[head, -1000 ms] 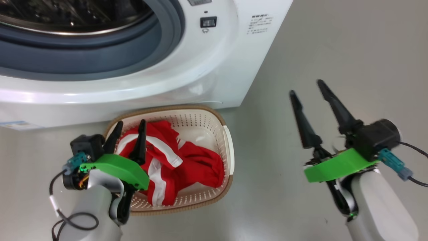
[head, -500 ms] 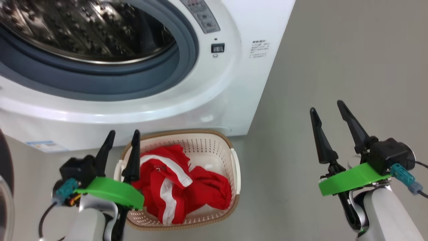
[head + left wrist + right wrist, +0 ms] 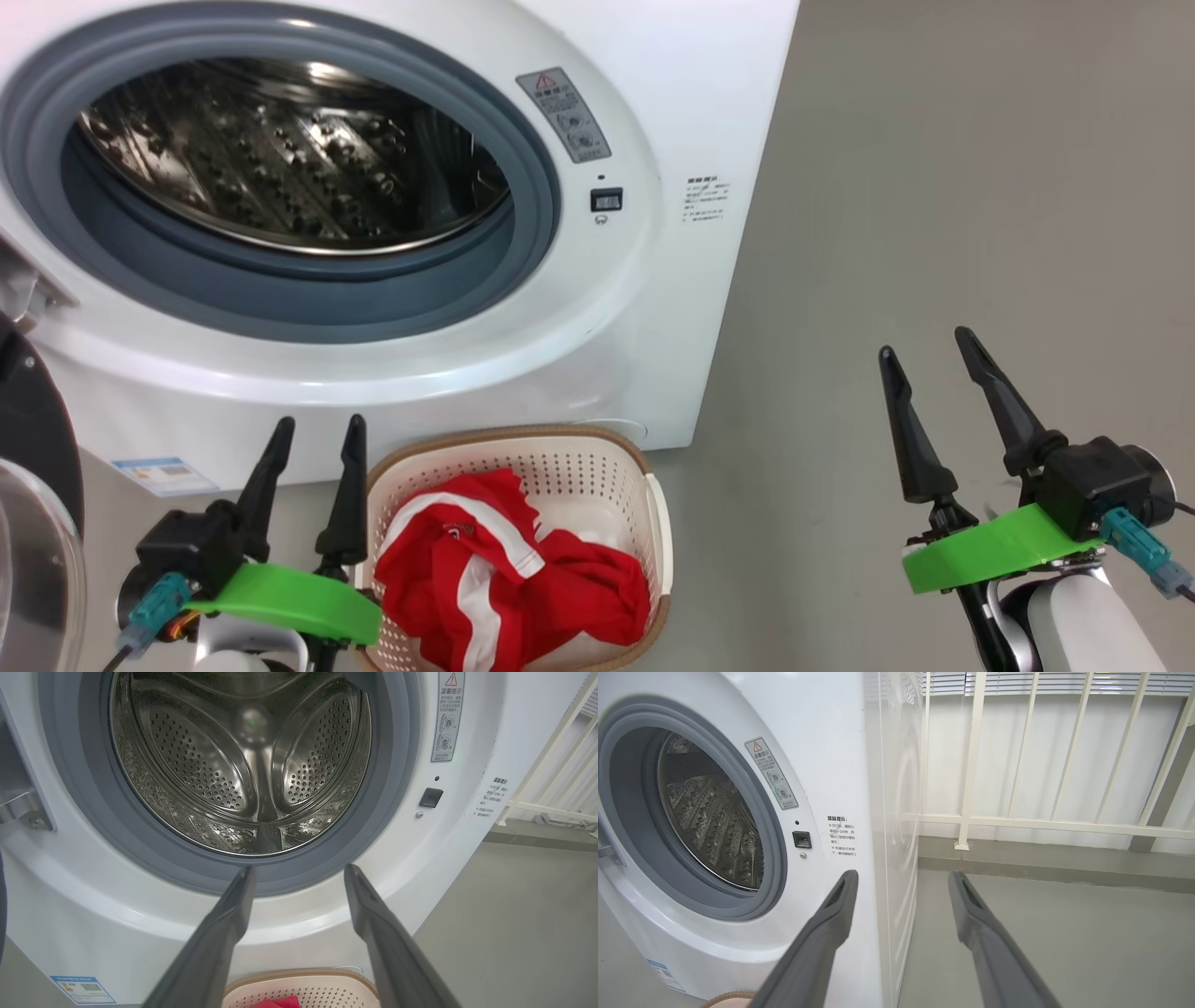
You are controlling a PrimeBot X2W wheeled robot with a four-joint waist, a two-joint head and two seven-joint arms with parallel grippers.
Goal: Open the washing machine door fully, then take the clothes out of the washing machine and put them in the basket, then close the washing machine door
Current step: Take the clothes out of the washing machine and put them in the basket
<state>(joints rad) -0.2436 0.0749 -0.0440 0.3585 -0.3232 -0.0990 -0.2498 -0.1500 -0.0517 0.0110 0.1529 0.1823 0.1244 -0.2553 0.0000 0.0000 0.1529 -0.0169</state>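
Where the head view cuts off at its left edge, the door (image 3: 33, 439) is showing only a slice of black rim and a curve of glass below it. It is swinging clear of the opening, but how far open it is standing I cannot tell.

The machine (image 3: 653, 308) is running off the top and left of the frame. Its mouth is facing the robot, with the grey ring (image 3: 537, 196) and steel drum (image 3: 280, 159) lying bare and the drum's axis running straight back into the cabinet. The print on the labels (image 3: 565, 114) is too small to read.

The basket (image 3: 597, 467) is sitting on the floor (image 3: 934, 187) just in front of the machine's lower front, its near side cut off by the frame. Its long axis is running along the machine's front. The clothes (image 3: 504, 588) are lying crumpled inside, toward the near side, and are too bunched to tell one garment from another.

The left end effector (image 3: 319, 425) is hanging just left of the basket, fingers spread and gripping nothing, pointing up at the machine's front. The right end effector (image 3: 924, 343) is hovering well to the right over bare floor, fingers likewise spread and empty. It is aiming past the machine's right corner toward a white railing (image 3: 1064, 765).
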